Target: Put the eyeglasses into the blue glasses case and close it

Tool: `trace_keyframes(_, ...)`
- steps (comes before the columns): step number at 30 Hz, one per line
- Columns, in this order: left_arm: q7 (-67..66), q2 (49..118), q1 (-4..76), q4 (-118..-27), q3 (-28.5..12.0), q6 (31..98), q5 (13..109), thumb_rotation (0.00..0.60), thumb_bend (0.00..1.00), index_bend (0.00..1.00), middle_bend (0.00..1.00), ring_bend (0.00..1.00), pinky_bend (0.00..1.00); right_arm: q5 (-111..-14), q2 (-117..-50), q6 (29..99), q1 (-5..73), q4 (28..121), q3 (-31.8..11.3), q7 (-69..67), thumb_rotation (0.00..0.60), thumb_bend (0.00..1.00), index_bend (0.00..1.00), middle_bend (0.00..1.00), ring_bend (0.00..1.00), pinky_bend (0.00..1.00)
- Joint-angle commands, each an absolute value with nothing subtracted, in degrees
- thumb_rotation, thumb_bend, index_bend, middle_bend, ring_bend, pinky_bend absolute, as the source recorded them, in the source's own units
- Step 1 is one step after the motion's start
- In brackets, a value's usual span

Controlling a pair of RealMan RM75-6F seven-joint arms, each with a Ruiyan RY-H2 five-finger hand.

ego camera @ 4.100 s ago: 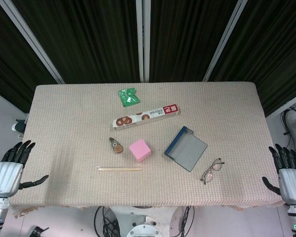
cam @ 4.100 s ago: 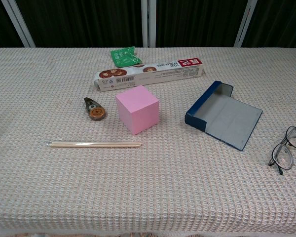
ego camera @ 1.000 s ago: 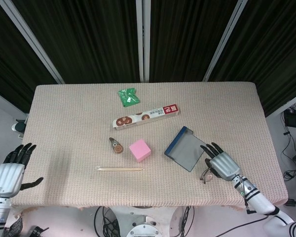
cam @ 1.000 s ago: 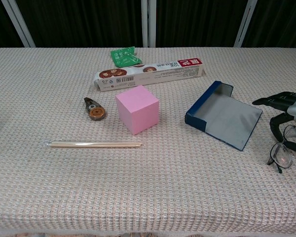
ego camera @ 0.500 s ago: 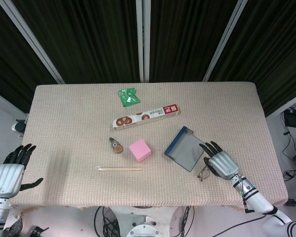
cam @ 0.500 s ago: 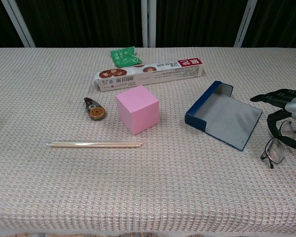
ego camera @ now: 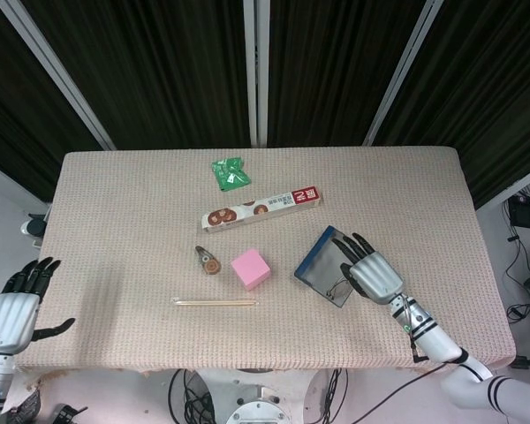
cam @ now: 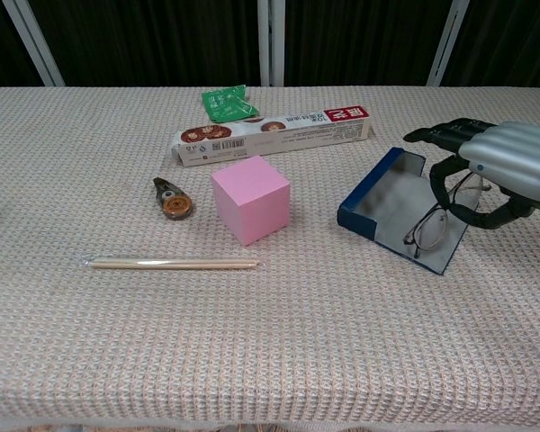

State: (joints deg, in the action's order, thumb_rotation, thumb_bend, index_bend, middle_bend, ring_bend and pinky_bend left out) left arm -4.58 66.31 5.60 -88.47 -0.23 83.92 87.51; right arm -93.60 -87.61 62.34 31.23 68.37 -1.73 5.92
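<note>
Nearest, the left hand (ego camera: 11, 311) hangs beside the desk (cam: 279, 360), fingers apart, holding nothing. The right hand (cam: 502, 166) pinches the eyeglasses (cam: 436, 220) above the open blue glasses case (cam: 391, 209). Farther back lies a long snack box (cam: 274, 135); its red label's writing is illegible.

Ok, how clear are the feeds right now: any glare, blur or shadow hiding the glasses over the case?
Head view: even light, sharp, but the glasses are small and thin against the grey case, hard to trace under the right hand. Chest view: glasses crisp, a soft highlight on the hand, no hard shadows; the hand is cut off at the frame's right edge.
</note>
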Motion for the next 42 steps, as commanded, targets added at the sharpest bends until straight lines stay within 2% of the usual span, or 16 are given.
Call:
trace_keyframes(1,-4.23,66.33,5.53,-88.20,-0.22,83.87,87.37,0.477,0.10,0.07,0.06,0.07,0.19,-91.88,-90.03,60.80,32.97,66.54,-3.55,7.33,0.600,0.46,0.67,0.03,0.00,0.00)
trace_keyframes(6,-3.56,66.12,5.33,-87.67,-0.30,83.93,87.01,0.482,0.10,0.07,0.06,0.07,0.19,-89.98,-92.88,59.28,34.66,63.52,-4.94,7.71,0.600,0.47,0.67,0.03,0.00,0.00)
trace_keyframes(20,-2.23,66.30,5.04,-86.68,-0.32,83.63,86.37,0.485,0.10,0.07,0.06,0.07,0.19,-88.09,-96.95,58.50,36.57,59.06,-5.31,7.79,0.600,0.47,0.67,0.04,0.00,0.00)
trace_keyframes(23,-1.70,66.29,5.02,-86.54,-0.36,83.29,85.97,0.490,0.10,0.07,0.06,0.07,0.19,-88.33,-97.32,58.80,36.85,58.27,-5.05,7.54,0.600,0.45,0.65,0.03,0.00,0.00)
trace_keyframes(26,-1.53,66.26,4.95,-86.33,-0.42,83.30,85.82,0.490,0.10,0.07,0.06,0.07,0.19,-88.70,-97.68,59.44,37.03,57.34,-4.81,7.02,0.600,0.39,0.56,0.02,0.00,0.00)
trace_keyframes(28,-1.17,66.23,4.97,-86.18,-0.33,83.33,86.10,0.487,0.10,0.07,0.06,0.07,0.19,-89.18,-97.78,59.91,37.17,56.88,-4.48,6.36,0.600,0.35,0.44,0.01,0.00,0.00)
trace_keyframes(31,-0.31,66.28,5.06,-85.69,-0.06,83.42,86.93,0.482,0.10,0.07,0.06,0.07,0.19,-90.85,-97.62,60.84,37.43,55.97,-3.32,4.97,0.600,0.33,0.23,0.00,0.00,0.00)
trace_keyframes(34,-0.06,66.40,5.11,-85.53,0.05,83.31,87.13,0.481,0.10,0.07,0.06,0.07,0.19,-92.32,-97.69,62.07,37.49,54.69,-2.28,3.80,0.600,0.33,0.07,0.00,0.00,0.00)
trace_keyframes(37,-0.14,66.43,5.12,-85.57,0.07,83.20,87.08,0.482,0.09,0.07,0.06,0.07,0.19,-93.04,-97.83,63.42,37.42,53.84,-1.92,2.68,0.600,0.33,0.00,0.00,0.00,0.00)
trace_keyframes(42,-0.29,66.33,4.93,-85.82,0.02,83.55,87.04,0.482,0.09,0.07,0.06,0.07,0.19,-95.37,-96.84,68.08,36.47,54.12,-0.72,-0.59,0.600,0.32,0.00,0.00,0.00,0.00)
